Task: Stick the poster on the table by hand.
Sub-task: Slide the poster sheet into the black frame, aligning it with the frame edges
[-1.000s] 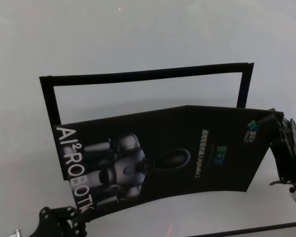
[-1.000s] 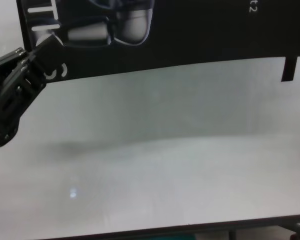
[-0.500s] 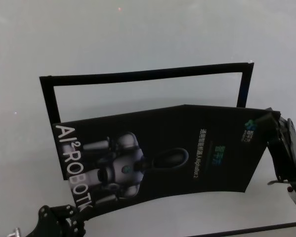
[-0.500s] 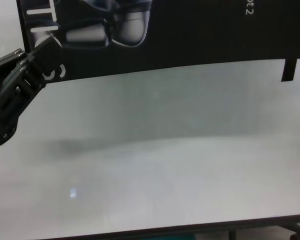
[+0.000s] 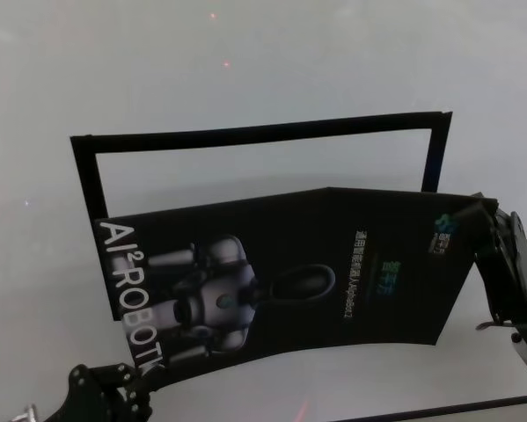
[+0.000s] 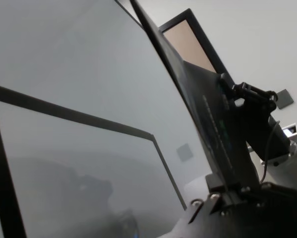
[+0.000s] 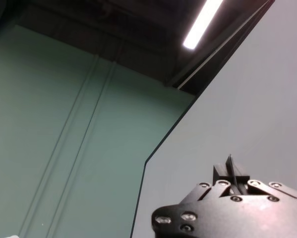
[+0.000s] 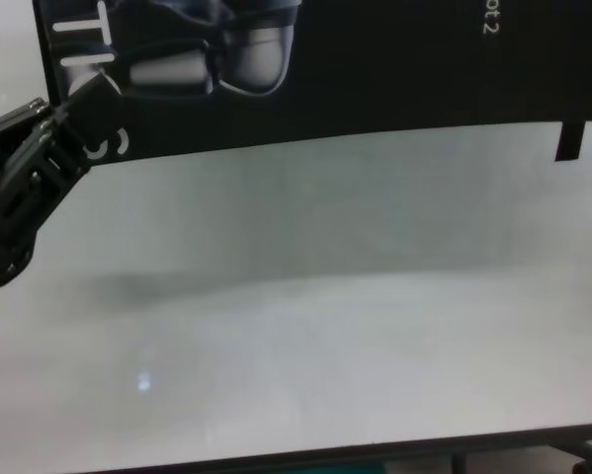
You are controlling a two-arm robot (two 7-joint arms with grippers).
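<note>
reading "ai² robotics", the poster (image 5: 289, 272) hangs clamped between left tool (image 8: 83, 99) and right tool (image 5: 485, 211).

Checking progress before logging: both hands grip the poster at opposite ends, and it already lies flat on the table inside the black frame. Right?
Not flat yet. The head view shows the poster held bowed above the table, overlapping the black frame, gripped by the left hand and right hand.

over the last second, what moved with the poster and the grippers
The poster has drifted a little toward the near side of the table, carried by both arms. The left gripper is still shut on its near-left corner and the right gripper on its far-right corner. Nothing was let go; the sheet stays bowed and off the tabletop, and the frame has not moved.
</note>
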